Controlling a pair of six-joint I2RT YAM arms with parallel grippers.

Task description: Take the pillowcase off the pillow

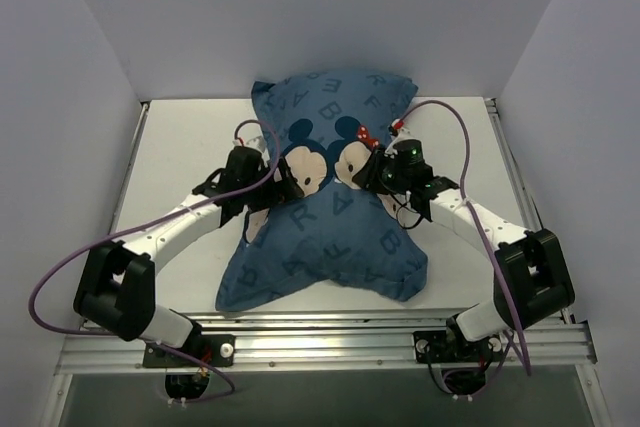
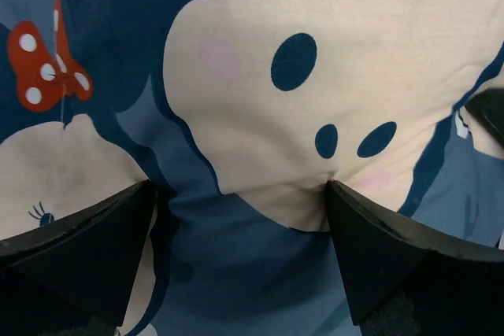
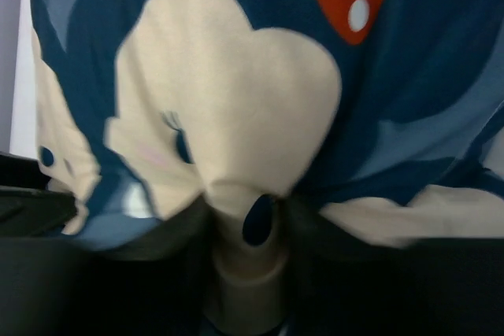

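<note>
The dark blue pillowcase (image 1: 330,237) with darker letters and two mouse faces lies on the white table, pinched in at its waist. The pillow is hidden inside it. My left gripper (image 1: 290,182) presses in from the left at the mouse face. In the left wrist view the left gripper (image 2: 239,186) is open, its black fingers (image 2: 87,249) wide apart with flat pillowcase (image 2: 236,273) between them. My right gripper (image 1: 365,172) comes in from the right by the red bow. The blurred right wrist view shows the right gripper (image 3: 248,210) squeezing a cream fold of pillowcase (image 3: 409,76).
The white table (image 1: 180,147) is boxed in by pale walls on the left, back and right. A metal rail (image 1: 320,342) runs along the near edge by the arm bases. Purple cables loop off both arms.
</note>
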